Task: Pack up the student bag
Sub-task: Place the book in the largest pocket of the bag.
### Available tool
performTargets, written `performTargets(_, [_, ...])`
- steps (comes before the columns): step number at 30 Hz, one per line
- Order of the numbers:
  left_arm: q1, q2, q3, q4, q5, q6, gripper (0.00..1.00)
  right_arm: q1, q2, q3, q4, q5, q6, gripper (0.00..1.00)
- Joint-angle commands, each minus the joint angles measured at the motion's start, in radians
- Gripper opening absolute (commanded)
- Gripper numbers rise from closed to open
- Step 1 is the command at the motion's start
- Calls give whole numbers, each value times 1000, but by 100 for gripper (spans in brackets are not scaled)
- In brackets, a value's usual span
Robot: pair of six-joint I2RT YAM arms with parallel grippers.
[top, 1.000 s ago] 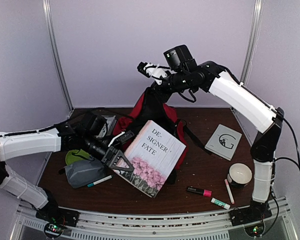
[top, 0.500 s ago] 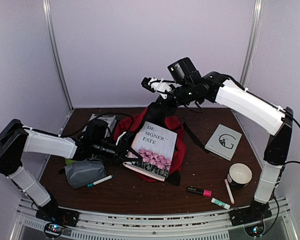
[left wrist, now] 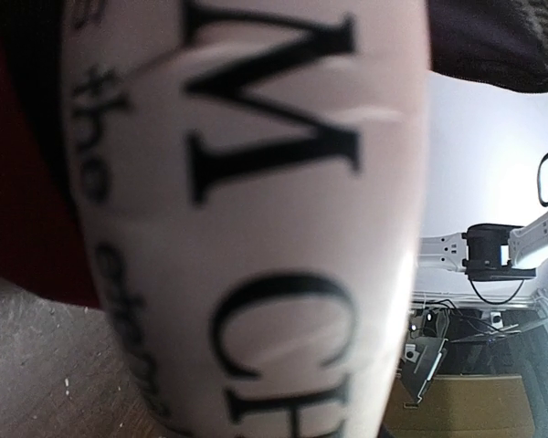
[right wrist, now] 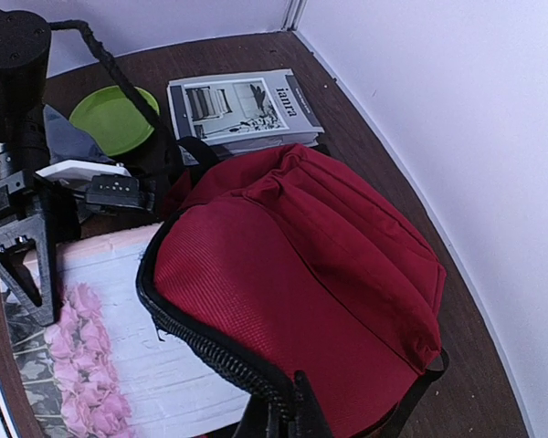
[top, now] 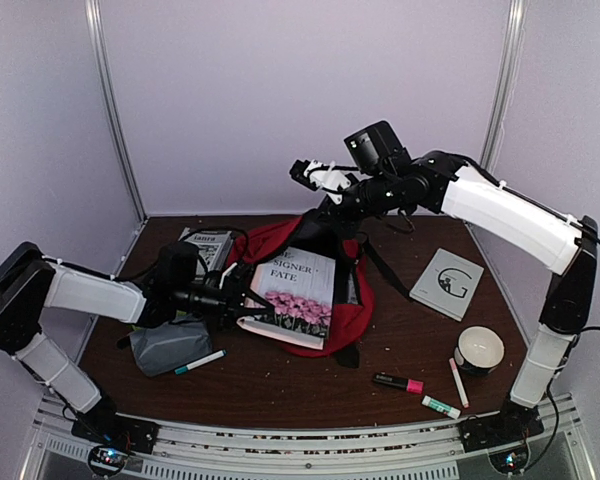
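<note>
Red fabric makes up the student bag [right wrist: 310,274], which sits at the far middle of the brown table [top: 410,340] with its black-zippered mouth turned toward the near left. We see the right gripper [right wrist: 285,412] pressed together on the black zipper rim of that mouth, holding the rim lifted above the table.

A white book [top: 298,290] with pink roses on its cover lies tilted. Its far end is tucked into the opening under the raised rim, and its near end sticks out. The left gripper [top: 236,303] pinches the book at its left edge, with one black triangular finger [right wrist: 23,255] lying on the cover. From the left wrist we make out the book's large black lettering, close and blurred.

Just left of the bag, toward the far side, a magazine [right wrist: 242,105] lies flat, and a green plate [right wrist: 114,119] sits beside it. Nearer to us on the left rests a grey zip pouch [top: 170,345], with a teal-capped marker [top: 200,362] just in front of it.

Well apart on the right lies a grey book with a large G [top: 447,283]. Near it, toward the near right, stands a white cup [top: 478,350]. By the near edge lie a pink-and-black highlighter [top: 398,382], a white pen [top: 458,382] and a green-and-white marker [top: 441,406].
</note>
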Motion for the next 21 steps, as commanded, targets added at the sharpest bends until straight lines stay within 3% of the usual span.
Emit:
performTargets(1, [27,-147,-13,-134,-62,110,26,-4,-81,51,36,49,-1,0])
performTargets(5, [29,-146,56,-217,-90,155,27,14,-84,77,13,-6,22,0])
performTargets(14, [28,85,220,-69,-133,67,27,84,-74,80,-3,-84,41,0])
performTargets(21, [28,209,307,-88,-155,52,35,90,-54,77,-15,-147,22,0])
